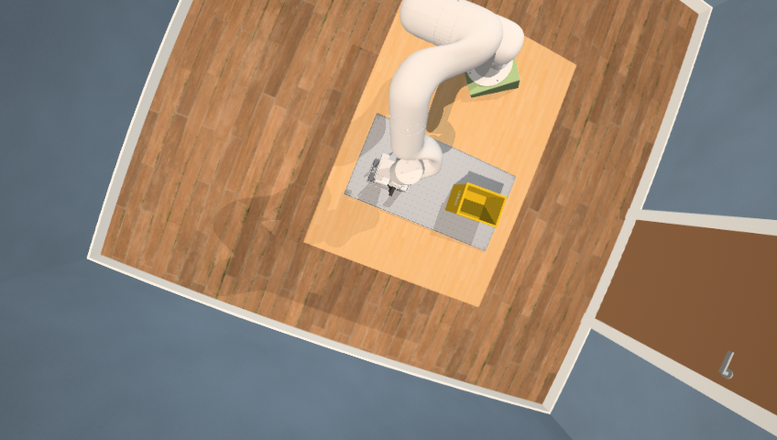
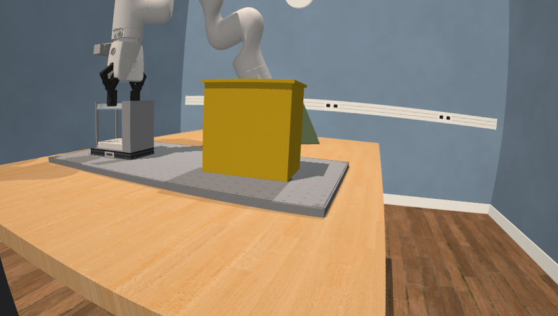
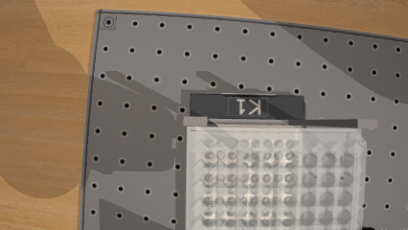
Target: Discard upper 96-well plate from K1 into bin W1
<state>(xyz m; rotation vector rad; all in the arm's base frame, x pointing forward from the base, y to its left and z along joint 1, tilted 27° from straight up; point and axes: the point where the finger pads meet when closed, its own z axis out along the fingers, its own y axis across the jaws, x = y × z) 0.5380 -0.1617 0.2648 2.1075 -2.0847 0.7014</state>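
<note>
- Now the black two-fingered claw (image 2: 122,93) is pinching the translucent upper 96-well plate (image 2: 108,105) at the top of the grey stack rack K1 (image 2: 137,124).
- The tall yellow plastics bin W1 (image 2: 250,129) is standing well apart along the grey perforated surface (image 2: 235,187), its rim sitting higher than the plate.

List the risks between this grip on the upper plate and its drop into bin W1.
1. The gripper, shut on the upper 96-well plate, sits level with the top of rack K1; moving sideways too early may snag a post and disturb the lower plate.
2. The yellow bin W1 stands tall; a low carry could hit its rim and tip it.
</note>
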